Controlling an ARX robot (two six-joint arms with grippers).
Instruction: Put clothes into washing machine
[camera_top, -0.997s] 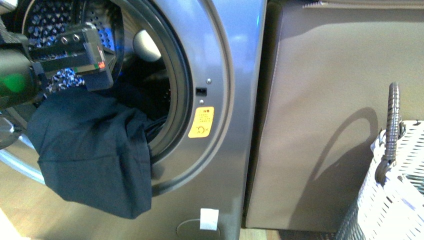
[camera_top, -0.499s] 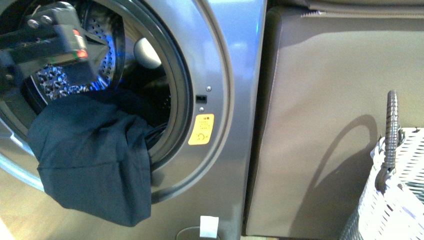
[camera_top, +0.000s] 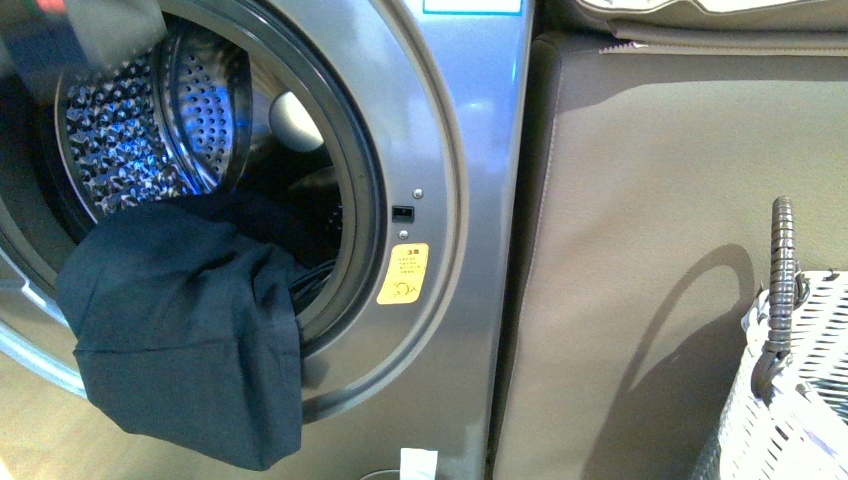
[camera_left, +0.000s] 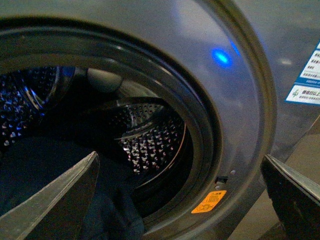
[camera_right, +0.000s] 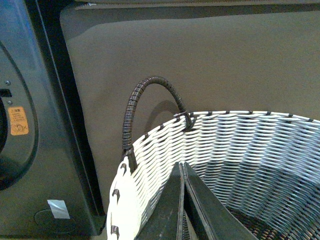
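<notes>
The clothes (camera_top: 185, 330) hang half out of the washing machine (camera_top: 450, 150) porthole at seven o'clock. The left end effector (camera_left: 180, 195) is spread wide and released; the right end effector (camera_right: 183, 205) is clenched over the white basket (camera_right: 240, 145).

Left wrist view. The left gripper (camera_left: 182, 200) has its jaws spread wide, nothing between them; both fingers (camera_left: 55, 200) are dark wedges at the frame edge. Beyond them, the washing machine (camera_left: 210, 75) with its porthole open. The perforated steel drum (camera_left: 150, 140) is visible inside, glinting blue. Dark navy clothes (camera_left: 45, 165) lie in the lower part of the opening, dim. An orange sticker (camera_left: 208, 201) sits on the silver-grey front just outside the door ring; a blue-edged label (camera_left: 306, 80) is on the panel well apart from it. A blue light spot (camera_left: 220, 56) reflects on the panel.
</notes>
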